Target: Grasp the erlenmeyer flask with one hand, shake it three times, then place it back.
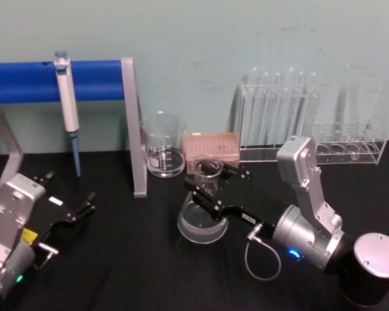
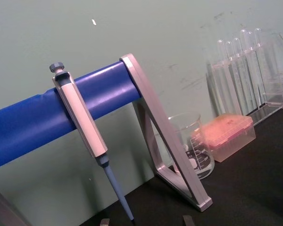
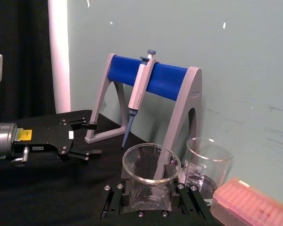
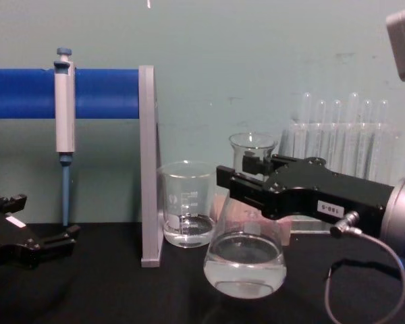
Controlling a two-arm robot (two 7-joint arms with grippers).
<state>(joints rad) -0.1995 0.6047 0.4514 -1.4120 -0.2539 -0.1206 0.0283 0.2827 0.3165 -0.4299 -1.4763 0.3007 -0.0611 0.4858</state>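
Gripping the flask [image 1: 201, 223] by its narrow neck, the right gripper [image 1: 209, 183] reaches in from the lower right of the head view, jaws clenched on the glass just below the flared rim. The flask sits at the centre of the frame, in front of the beaker [image 1: 163, 146] and the pink tip box [image 1: 211, 149]. In the chest view its round base leans to one side while the water inside lies level. It appears raised slightly off the black table [image 1: 129, 272], though contact cannot be ruled out. The left gripper [image 1: 87, 202] rests at the lower left of the head view, jaws apart and holding nothing, well apart from the flask. Assessment: the grasp is done, and the tilt suggests lifting or shaking is in hand. How many shakes are complete cannot be told. Setting the flask upright on the table and releasing it remain outstanding. Test tube racks [image 1: 279, 110] stand near behind, so a wide swing risks contact.
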